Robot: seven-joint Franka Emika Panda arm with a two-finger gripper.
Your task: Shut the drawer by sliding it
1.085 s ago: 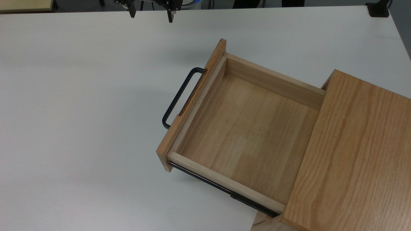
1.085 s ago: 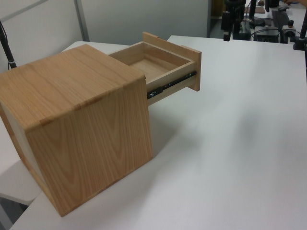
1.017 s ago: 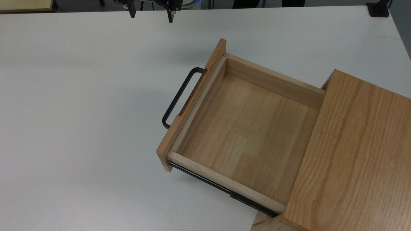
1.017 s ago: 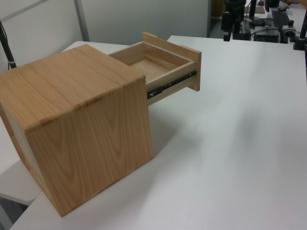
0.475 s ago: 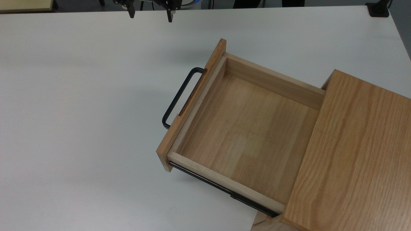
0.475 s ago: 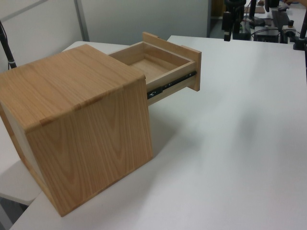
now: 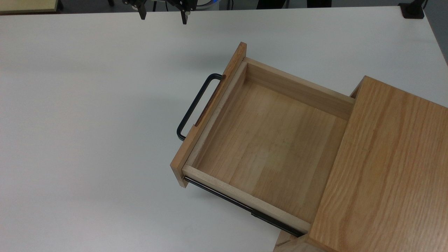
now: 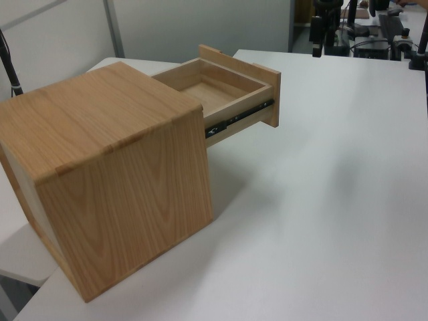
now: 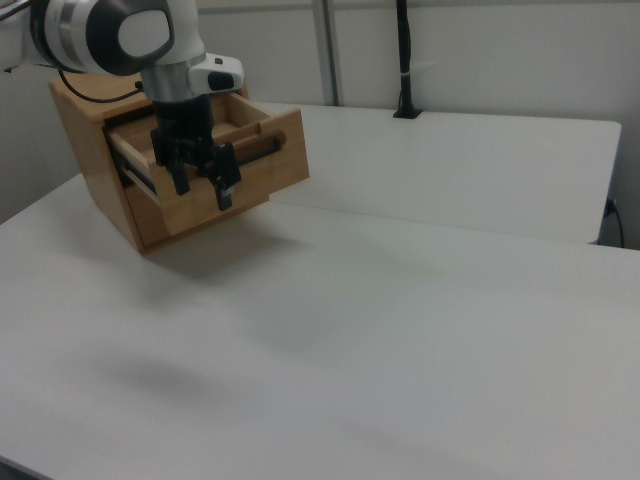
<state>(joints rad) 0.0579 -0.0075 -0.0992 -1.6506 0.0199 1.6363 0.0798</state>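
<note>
Drawer [image 7: 266, 140] pulled nearly all the way out of cabinet [image 7: 385, 175], sitting toward the top view's right on tabletop [image 7: 87, 122]. My gripper [image 7: 162, 15] hangs well apart from it, jaws released, nothing held. I'd get in front of the front panel [image 7: 210, 112] beside handle [image 7: 194, 105] & push square along rails, no sideways load.

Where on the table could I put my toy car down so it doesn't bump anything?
Lots of bare white table lies on the top view's left of the drawer and its black handle. The drawer's inside is bare too. It is crowded where the cabinet stands, and near the gripper at the far edge.
</note>
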